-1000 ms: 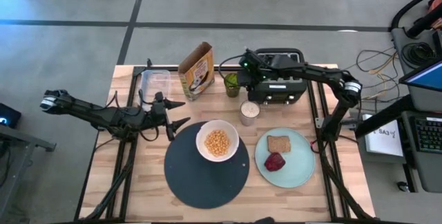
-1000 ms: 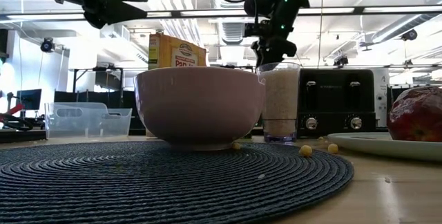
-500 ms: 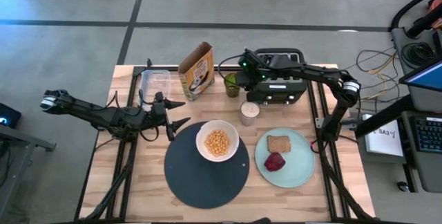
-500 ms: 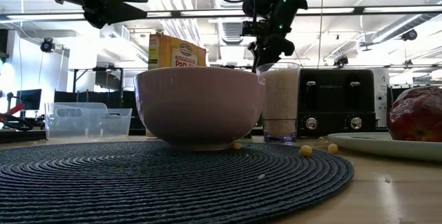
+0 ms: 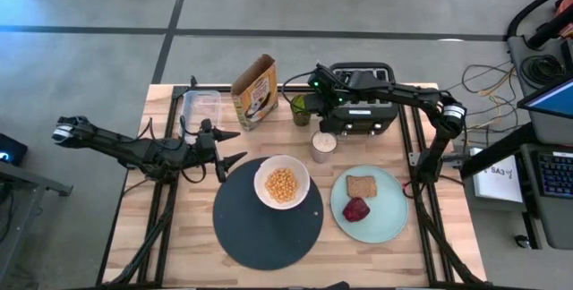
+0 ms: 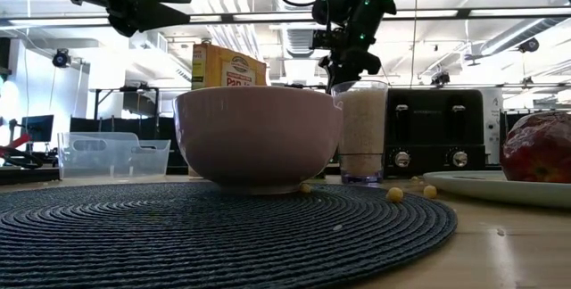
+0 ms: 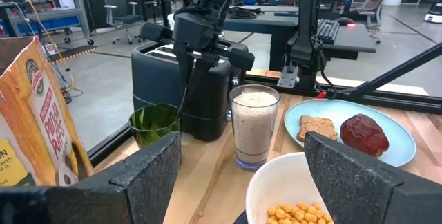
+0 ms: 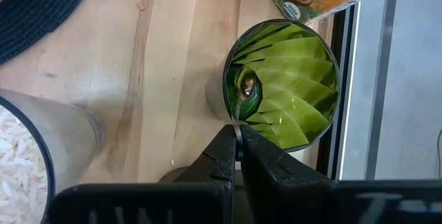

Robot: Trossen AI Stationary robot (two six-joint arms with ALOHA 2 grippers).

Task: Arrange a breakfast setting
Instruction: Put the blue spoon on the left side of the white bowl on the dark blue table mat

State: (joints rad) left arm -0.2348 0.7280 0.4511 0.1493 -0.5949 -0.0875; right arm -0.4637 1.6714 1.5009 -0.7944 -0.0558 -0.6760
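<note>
Barely anything shifts: the right gripper [image 5: 311, 93] edges slightly left above the green cup [image 8: 281, 82], jaws pinching a thin spoon handle [image 8: 237, 128] whose bowl sits inside. Likely the spoon gets lifted next. The left gripper [image 5: 228, 147] waits spread by the navy mat [image 5: 251, 236]. Cereal crumbs dot the wooden table [image 5: 179, 245]; office desks lie beyond.

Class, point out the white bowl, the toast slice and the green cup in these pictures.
white bowl [image 5: 282, 182], high view, on the cereal inside it.
toast slice [image 5: 361, 186], high view, on its middle.
green cup [image 8: 286, 86], right wrist view, on its ribbed inner wall.
</note>
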